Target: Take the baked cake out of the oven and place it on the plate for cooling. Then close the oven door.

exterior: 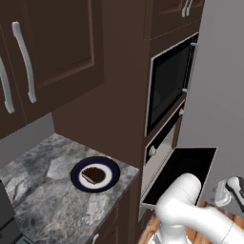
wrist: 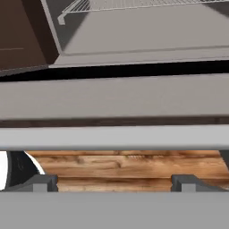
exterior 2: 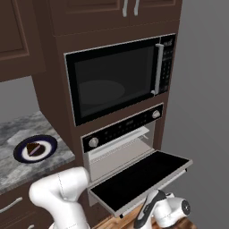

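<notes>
The baked cake (exterior: 93, 175), a small dark brown wedge, lies on the navy-rimmed plate (exterior: 110, 167) on the counter; both show again as the cake (exterior 2: 33, 149) and the plate (exterior 2: 48, 142) at the left. The oven (exterior 2: 117, 154) stands with its oven door (exterior 2: 142, 178) dropped down flat and a wire rack (wrist: 134, 4) inside. My gripper (wrist: 114, 183) is open and holds nothing. It sits low in front of the door's outer edge, just beneath the silver bar handle (wrist: 114, 137). The gripper (exterior 2: 145, 214) points toward the oven.
A black-glass microwave (exterior 2: 116, 82) sits above the oven. The grey stone counter (exterior: 43, 200) runs left of the oven column, with dark cabinets (exterior: 47, 52) above. Wooden floor (wrist: 129, 165) lies under the door. My white arm (exterior: 190, 209) crosses below the open door.
</notes>
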{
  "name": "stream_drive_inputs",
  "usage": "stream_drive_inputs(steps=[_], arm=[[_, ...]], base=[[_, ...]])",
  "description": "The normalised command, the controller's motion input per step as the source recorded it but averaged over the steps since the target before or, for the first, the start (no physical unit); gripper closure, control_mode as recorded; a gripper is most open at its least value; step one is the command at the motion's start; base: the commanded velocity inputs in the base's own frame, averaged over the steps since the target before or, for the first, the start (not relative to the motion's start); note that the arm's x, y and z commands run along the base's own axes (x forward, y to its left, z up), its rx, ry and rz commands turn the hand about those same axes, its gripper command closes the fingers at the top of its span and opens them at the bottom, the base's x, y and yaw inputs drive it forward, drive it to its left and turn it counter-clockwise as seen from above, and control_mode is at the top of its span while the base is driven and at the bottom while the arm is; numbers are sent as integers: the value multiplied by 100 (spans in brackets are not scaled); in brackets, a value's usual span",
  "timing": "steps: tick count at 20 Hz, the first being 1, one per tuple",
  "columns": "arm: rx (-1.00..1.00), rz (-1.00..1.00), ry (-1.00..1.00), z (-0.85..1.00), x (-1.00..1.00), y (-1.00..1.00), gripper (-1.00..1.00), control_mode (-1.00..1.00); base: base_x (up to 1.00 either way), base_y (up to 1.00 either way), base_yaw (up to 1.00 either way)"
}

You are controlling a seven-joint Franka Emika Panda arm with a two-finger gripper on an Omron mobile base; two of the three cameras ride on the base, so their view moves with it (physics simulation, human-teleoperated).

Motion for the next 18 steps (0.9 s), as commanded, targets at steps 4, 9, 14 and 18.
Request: stream_drive_inputs(steps=[4,9,14,18], arm=[[9,2,0,-44,28,-3,-100,-100],[7,3,0,-46,25,-1,-100,-100],[8,3,0,-39,20,-1,-100,-100],[11,5,0,-31,29,0,-100,-100]], base=[[0,0,0],[0,0,0],[0,0,0],[0,0,0]])
